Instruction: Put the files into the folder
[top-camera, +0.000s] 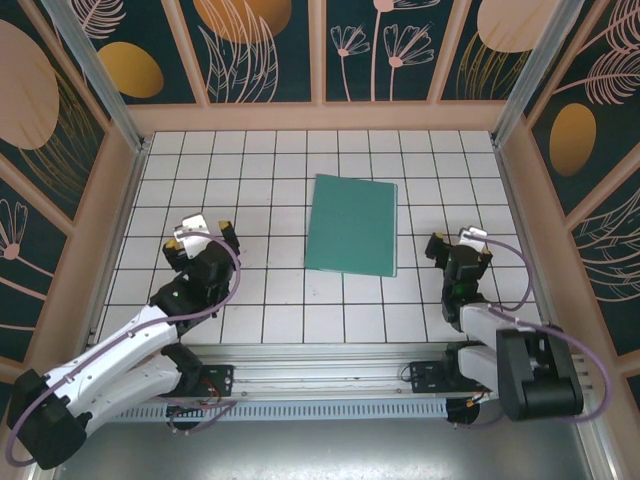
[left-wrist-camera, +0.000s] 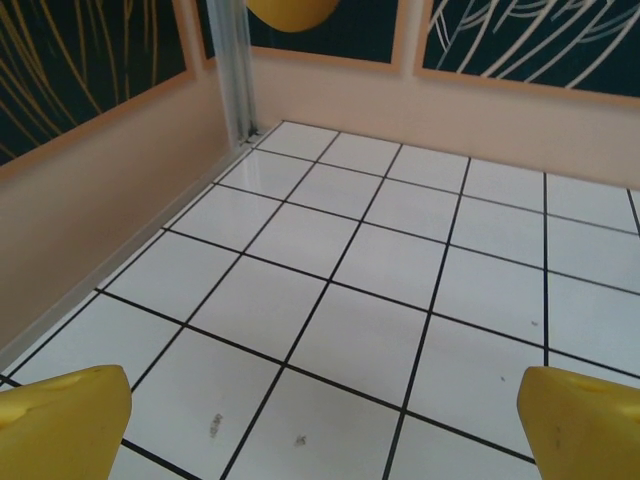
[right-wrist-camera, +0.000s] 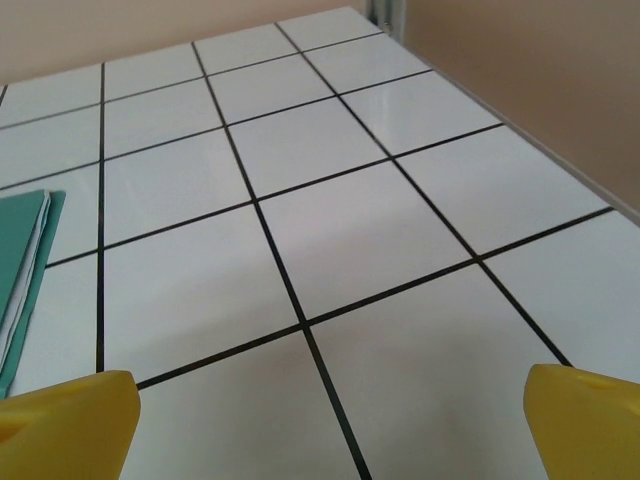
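**Top external view: folder sits between my arms, closer to the right one**

Top external shows the folder (top-camera: 351, 226) lying flat and closed on the tiled table (top-camera: 262, 300), about midway across. Its long axis runs from my near side toward the far wall, the far end leaning a little to the right.

My left gripper (top-camera: 206, 233) hangs high over bare tiles, well off the folder's left edge. Its jaws are spread wide and hold nothing. My right gripper (top-camera: 458, 243) is just as wide open and empty. It stands near the folder's right long edge, level with the near half of the cover, so the right arm has the shorter reach. For that arm the folder lies to the left and slightly ahead.

From the right wrist, the folder's corner shows at the left border. A pale layer shows between the green covers there, which I take to be the files (right-wrist-camera: 33, 250), already inside. No loose sheets lie on the tiles.

I cannot tell from here which long edge is the spine. If the files are indeed tucked in, little or nothing is left to do. If a cover must be lifted or squared, the right gripper should come in sideways along that near long edge.
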